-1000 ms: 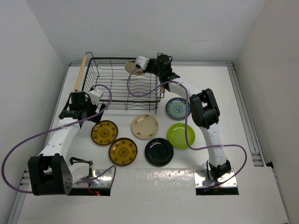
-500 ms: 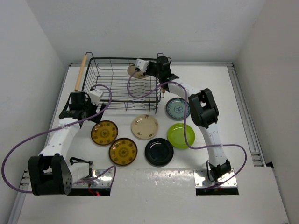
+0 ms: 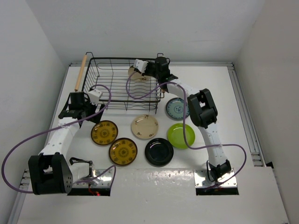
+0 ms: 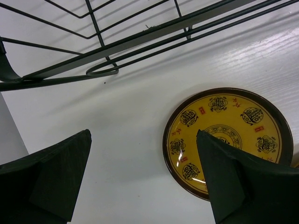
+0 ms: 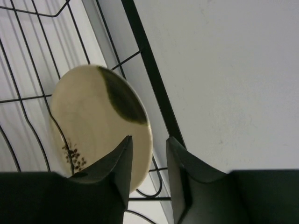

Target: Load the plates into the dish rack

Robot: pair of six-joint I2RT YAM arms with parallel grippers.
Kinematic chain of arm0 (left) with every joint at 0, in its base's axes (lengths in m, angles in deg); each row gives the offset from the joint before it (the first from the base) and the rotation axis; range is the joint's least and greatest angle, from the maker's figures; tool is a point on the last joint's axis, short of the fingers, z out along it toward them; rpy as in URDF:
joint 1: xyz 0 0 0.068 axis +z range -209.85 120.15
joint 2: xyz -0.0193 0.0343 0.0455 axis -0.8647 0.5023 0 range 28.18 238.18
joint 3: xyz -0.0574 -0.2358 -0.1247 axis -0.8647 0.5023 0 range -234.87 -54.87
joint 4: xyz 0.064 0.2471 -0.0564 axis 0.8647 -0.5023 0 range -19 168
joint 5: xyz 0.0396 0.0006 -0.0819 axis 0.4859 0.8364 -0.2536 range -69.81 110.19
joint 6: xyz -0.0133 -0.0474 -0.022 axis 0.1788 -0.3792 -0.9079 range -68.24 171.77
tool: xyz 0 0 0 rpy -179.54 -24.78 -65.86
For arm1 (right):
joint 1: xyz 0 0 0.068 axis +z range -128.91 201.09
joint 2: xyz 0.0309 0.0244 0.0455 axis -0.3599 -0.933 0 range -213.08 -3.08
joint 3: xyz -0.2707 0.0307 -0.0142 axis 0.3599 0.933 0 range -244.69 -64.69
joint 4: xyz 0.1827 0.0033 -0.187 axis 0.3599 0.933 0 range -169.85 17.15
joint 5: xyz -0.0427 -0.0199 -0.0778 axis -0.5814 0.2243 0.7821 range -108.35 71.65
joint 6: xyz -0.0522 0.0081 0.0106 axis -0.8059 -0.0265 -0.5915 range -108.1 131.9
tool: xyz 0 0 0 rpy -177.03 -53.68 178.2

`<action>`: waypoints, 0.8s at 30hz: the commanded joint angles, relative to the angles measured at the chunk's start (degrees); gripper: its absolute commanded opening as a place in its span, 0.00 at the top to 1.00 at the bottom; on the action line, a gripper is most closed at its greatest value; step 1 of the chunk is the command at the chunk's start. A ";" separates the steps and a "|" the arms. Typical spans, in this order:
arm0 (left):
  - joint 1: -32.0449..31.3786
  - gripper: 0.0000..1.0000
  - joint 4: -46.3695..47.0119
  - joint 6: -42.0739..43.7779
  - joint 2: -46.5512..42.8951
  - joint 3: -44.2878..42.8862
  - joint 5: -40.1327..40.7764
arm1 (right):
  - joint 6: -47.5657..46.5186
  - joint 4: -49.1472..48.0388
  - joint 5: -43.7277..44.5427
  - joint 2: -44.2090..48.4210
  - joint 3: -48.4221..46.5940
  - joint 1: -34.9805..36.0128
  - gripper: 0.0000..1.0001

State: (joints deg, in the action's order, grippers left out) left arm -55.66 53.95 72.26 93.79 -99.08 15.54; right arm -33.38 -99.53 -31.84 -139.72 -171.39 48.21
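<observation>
**Right jaws:** opening around the rim of a beige plate (image 5: 96,123) with a dark patch. The fingers (image 5: 117,163) sit on either side of its edge. The plate stands on edge inside the dish rack (image 3: 114,59), at the rack's far right corner. Whether its lower rim is seated in the wire slots cannot be told.

**Left jaws:** spread wide and holding nothing. They hang just off the rack's near left corner, above the counter (image 4: 126,116), with a mustard plate (image 4: 229,140) beside them.

**Progress, as judged:** early. No plate is seen standing free in the rack. Six lie flat on the counter off the rack's near side:
- the mustard plate
- a second mustard plate (image 3: 123,151)
- a cream plate (image 3: 145,126)
- a black plate (image 3: 159,151)
- a lime plate (image 3: 181,135)
- a teal-grey plate (image 3: 178,108), nearest the rack's near right corner

**Outstanding:** finish releasing the beige plate and back away, then load the other six.
</observation>
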 commanded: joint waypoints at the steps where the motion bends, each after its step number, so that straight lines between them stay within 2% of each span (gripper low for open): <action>1: 1.00 0.00 -0.12 -0.89 0.58 -0.53 -1.85 | 2.29 -1.68 -0.30 -2.40 -2.55 0.22 0.62; 4: 1.00 0.00 -0.12 -0.89 0.58 -1.06 -1.86 | 3.08 -1.76 -0.22 -2.67 -3.43 -0.04 0.52; 7: 1.00 0.00 -0.64 -0.89 0.58 -1.06 -1.86 | 4.14 -3.51 1.01 -2.23 -3.00 0.22 0.50; 10: 1.00 0.00 -2.83 -0.89 0.58 -2.72 -1.16 | 6.16 -6.15 1.81 -0.04 -2.82 0.84 0.40; 11: 1.61 0.00 -4.06 -0.28 0.58 -3.34 -1.16 | 7.04 -6.77 1.81 0.40 -2.82 1.18 0.34; 15: 7.58 0.03 -15.03 2.88 2.41 -7.46 -9.29 | 16.95 -9.32 1.55 4.44 -2.12 2.06 0.19; 16: 11.07 0.05 -20.97 6.11 3.29 -10.26 -10.63 | 18.11 -9.32 1.20 7.15 -1.85 2.33 0.15; 18: 14.60 0.08 -28.28 7.53 5.75 -15.61 -10.90 | 22.23 -9.15 0.41 10.14 0.08 2.68 0.00; 20: 16.20 0.10 -33.75 14.00 8.65 -18.53 -12.14 | 25.84 -9.58 -0.47 14.44 3.92 2.77 0.00; 21: 16.20 0.05 -36.91 16.83 9.80 -19.77 -13.36 | 28.12 -11.24 -0.65 15.43 4.99 2.51 0.00; 22: 16.21 0.05 -41.81 19.39 11.20 -20.65 -14.07 | 30.75 -11.86 -1.61 16.57 7.79 2.51 0.00; 24: 16.21 0.02 -42.57 23.71 14.72 -19.44 -15.74 | 35.50 -14.59 -2.50 20.61 11.76 1.98 0.00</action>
State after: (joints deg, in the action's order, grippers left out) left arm -39.42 23.02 86.11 105.13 -118.64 4.87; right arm -8.22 -107.02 -31.73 -126.37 -162.84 50.52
